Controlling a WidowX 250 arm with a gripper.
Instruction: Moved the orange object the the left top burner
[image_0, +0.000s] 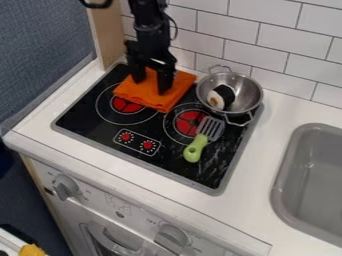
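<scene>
Gripper (150, 86): fingers spread wide, nothing clamped, both tips down at the orange cloth (145, 98). Contact appears likely, though the tips are too dark to confirm it.

Orange cloth: folded, lying at the rear left of the stovetop (80, 121), overlapping the far side of the left burner (124, 106), whose red centre remains partly exposed. Placement is judged incomplete if full coverage of that burner is required.

Hazards noted. Closing too high would catch only the top layer, so the fold would open or the cloth slip out. Pressing too low could jam the fingertips against the hard surface. A lift made before the arm is clear could drag the cloth off its mark by friction. A swing towards the metal pot (248, 90) could strike its near handle or rim. The green-handled spatula (194, 148) lies well forward; risk there is judged low.
</scene>
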